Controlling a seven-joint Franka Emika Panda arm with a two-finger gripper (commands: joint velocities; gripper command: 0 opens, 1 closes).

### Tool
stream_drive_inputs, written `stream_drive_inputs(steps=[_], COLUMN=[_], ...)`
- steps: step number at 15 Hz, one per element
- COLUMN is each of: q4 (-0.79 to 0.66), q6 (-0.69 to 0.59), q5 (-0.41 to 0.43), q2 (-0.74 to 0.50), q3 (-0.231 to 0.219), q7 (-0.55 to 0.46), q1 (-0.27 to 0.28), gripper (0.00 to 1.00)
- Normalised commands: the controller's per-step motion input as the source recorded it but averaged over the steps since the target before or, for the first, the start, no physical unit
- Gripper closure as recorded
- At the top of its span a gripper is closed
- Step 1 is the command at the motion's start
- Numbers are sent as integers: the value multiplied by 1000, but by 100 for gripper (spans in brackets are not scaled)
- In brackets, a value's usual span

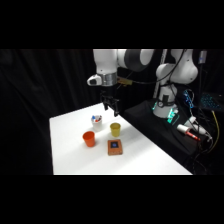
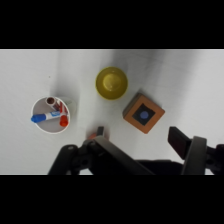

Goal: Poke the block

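Observation:
The block (image 1: 115, 146) is a small flat reddish-brown square with a blue mark on top, lying on the white table (image 1: 150, 160) toward its front. In the wrist view the block (image 2: 143, 113) sits turned at an angle, just beyond the gap between the fingers. My gripper (image 1: 110, 106) hangs well above the table's far part, behind the cups and apart from the block. In the wrist view the gripper (image 2: 140, 137) is open, with nothing between its two dark fingers.
A yellow cup (image 1: 115, 129) (image 2: 111, 83) stands just behind the block. An orange cup (image 1: 89, 138) stands to its left; a sliver of it (image 2: 93, 135) shows behind one finger. A white cup (image 1: 96, 120) (image 2: 50, 114) holds markers. Cables and gear (image 1: 192, 130) lie right of the table.

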Motion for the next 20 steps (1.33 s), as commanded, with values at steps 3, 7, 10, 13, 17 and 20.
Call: stream_drive_inputs(steps=[3,7,10,13,17,20], q4=[12,23,30,30,1,-12], q6=[-1,89,205,221,179,167], q5=[-4,30,84,82,66,25], q2=[12,27,57,91,53,45], q3=[18,36,64,74,61,36], q7=[41,73,69,81,81,75], q1=[-10,6,40,70,70,51], gripper=[0,0,0,0,26,53])
